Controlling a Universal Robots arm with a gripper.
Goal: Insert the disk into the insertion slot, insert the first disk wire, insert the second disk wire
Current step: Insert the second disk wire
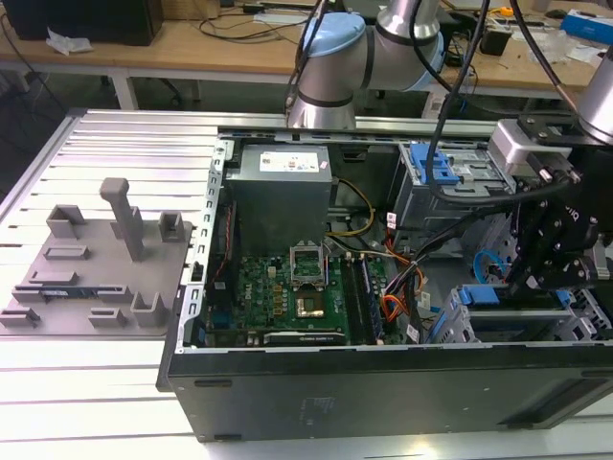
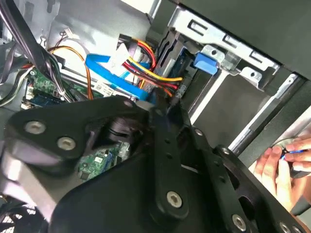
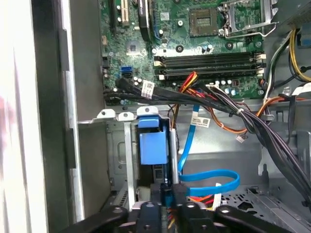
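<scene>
Green motherboard (image 3: pixel 194 43), blue flat cable (image 3: pixel 209 179), black gripper (image 3: pixel 167 206).

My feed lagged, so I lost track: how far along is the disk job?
Done, apparently: the disk, in its blue caddy, sits inside the insertion slot. In hand: the gripper is at the disk's end, beside the blue data cable and the red-yellow-black power wires. Left: I cannot tell whether either wire is plugged in, so count both as open.

You're looking past the gripper (image 3: pixel 167 206), whose black fingers are partly open near a connector. Just beyond sits a blue plastic latch (image 3: pixel 149 143); a blue flat cable (image 3: pixel 209 177) loops beside it, the motherboard (image 3: pixel 194 48) farther off.
</scene>
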